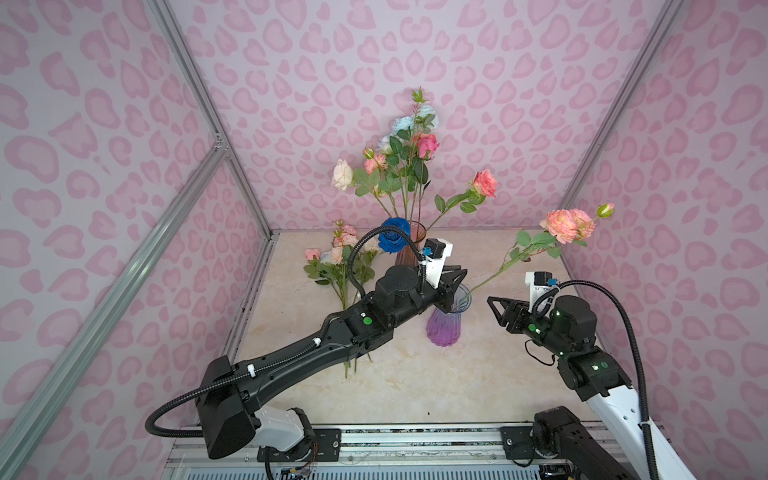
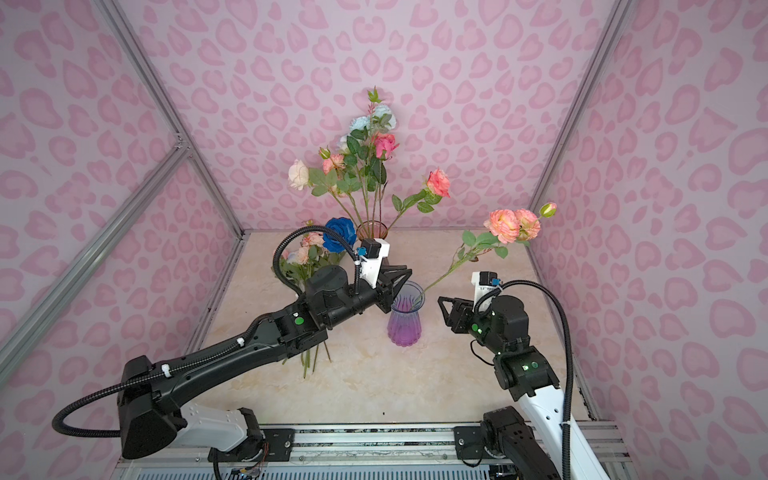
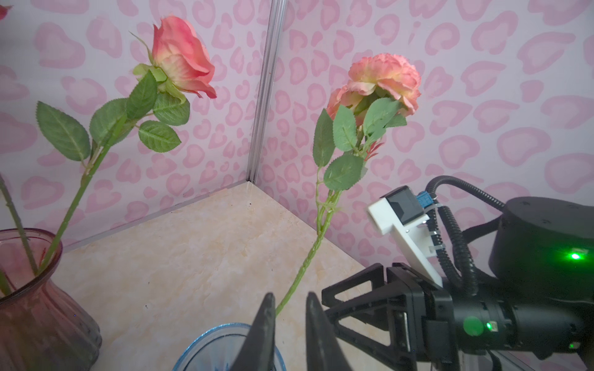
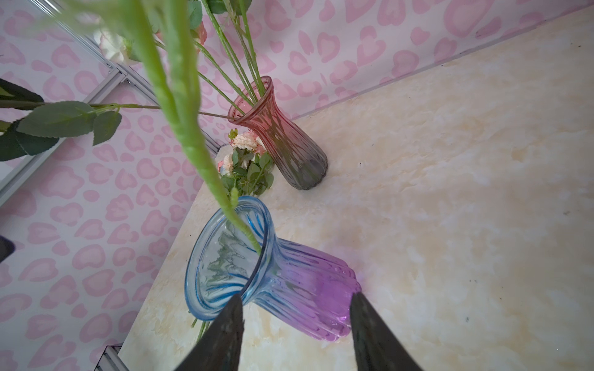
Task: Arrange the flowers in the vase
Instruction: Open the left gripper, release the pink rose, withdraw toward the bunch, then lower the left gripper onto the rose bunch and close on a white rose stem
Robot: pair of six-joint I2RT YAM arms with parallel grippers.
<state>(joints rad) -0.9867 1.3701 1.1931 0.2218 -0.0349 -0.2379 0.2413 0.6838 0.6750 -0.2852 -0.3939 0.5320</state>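
A marbled desk [image 1: 415,386] inside pink-patterned walls carries two glass vases, with both robot arms reaching in from the near edge. At the back, the red vase [image 1: 417,232] already holds a tall spray of flowers [image 1: 409,153]: pale blue, pink, cream and peach heads on leafy stems. To its left a loose bunch [image 1: 338,259] of pink and peach blooms lies flat on the desk, partly under the left arm. A deep blue rose [image 1: 394,235] shows between bunch and red vase; which it belongs to cannot be told. In the middle stands the blue vase [image 1: 444,328], shading to purple at its base, with a single peach bloom [image 1: 566,224] leaning out to the right, its stem resting on the rim.

The left tool [image 3: 291,298] hangs over that rim just beside the stem, its fingers only narrowly apart with nothing between them. The right tool [image 4: 297,297] sits near the vase's other side, fingers wide apart and empty.

The job looks part done, with one stem set in the blue vase. The next move likely calls for the left arm to lift clear without nudging stem or glass, spread its fingers, and take one stem from the loose bunch.
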